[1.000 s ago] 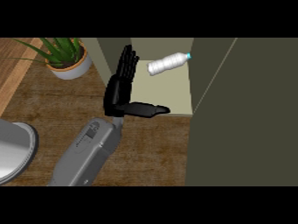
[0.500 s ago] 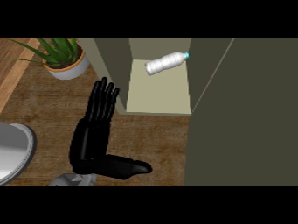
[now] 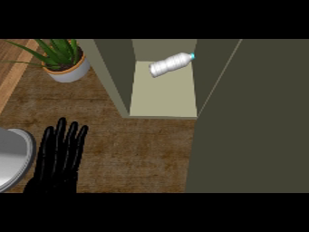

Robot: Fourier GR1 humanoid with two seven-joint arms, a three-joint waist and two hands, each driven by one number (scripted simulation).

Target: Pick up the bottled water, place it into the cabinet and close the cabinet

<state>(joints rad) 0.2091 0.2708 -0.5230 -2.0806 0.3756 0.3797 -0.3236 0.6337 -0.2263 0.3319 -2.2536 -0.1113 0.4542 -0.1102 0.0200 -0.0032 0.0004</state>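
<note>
The bottled water [image 3: 172, 64], clear with a blue cap, lies on its side at the back of the open cabinet [image 3: 162, 97]. The cabinet's dark green door [image 3: 263, 118] stands open and fills the right of the head view. My left hand [image 3: 58, 159] is at the lower left over the wooden counter, well away from the cabinet. It is open, with its fingers straight and pointing up the view, and it holds nothing. My right hand does not show.
A potted green plant [image 3: 63, 61] in a white pot stands left of the cabinet. A large grey rounded shape [image 3: 3, 161] sits at the left edge, close beside my left hand. Brown counter [image 3: 137, 149] lies between hand and cabinet.
My left hand has drawn back from the cabinet's opening, down and to the left, leaving the bottle lying inside. The bottle has hardly moved.
</note>
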